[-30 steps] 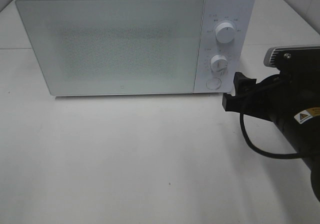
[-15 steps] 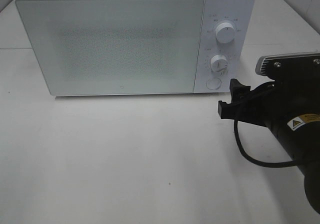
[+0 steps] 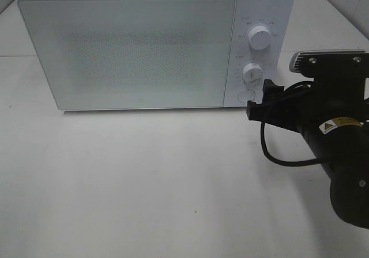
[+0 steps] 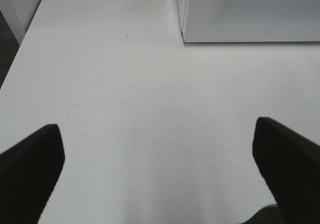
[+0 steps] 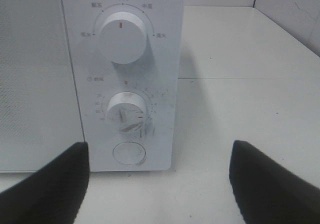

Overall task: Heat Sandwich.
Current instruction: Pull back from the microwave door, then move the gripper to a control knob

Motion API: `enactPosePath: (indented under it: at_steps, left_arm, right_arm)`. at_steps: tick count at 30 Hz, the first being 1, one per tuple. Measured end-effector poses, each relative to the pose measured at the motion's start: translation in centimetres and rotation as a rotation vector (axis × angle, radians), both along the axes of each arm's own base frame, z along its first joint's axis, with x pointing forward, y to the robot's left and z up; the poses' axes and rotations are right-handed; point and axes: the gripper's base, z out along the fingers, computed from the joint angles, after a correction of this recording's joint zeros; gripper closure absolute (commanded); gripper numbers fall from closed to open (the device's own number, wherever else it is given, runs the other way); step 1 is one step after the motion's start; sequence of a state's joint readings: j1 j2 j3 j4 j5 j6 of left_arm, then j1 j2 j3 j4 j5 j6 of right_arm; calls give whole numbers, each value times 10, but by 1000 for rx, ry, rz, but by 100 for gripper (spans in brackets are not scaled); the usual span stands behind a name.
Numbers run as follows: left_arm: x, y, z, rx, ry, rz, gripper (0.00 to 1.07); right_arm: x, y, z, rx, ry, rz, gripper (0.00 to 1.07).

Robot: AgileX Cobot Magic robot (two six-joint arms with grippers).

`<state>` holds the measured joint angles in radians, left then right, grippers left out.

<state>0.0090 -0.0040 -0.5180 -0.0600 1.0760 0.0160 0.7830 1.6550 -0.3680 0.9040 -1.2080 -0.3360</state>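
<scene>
Now left jaws and right jaws gape empty, the latter nearer the microwave (image 3: 127, 45).

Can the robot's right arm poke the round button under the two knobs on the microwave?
Probably yes. The right gripper is open and close in front of the round button on the microwave, with nothing between them. It may need to shut its spread fingers to press neatly.
</scene>
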Motion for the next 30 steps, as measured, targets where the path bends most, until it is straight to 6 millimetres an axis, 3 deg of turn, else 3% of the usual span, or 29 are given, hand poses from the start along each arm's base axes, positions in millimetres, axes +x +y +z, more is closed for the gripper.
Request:
enactPosePath:
  at_steps: [16,30]
  left_arm:
    - [0,0,0,0,0,0,9]
    - [0,0,0,0,0,0,9]
  right_arm:
    - [37,29,-21,4,11,-5,32]
    - [75,28,-28,1,18,3,32]
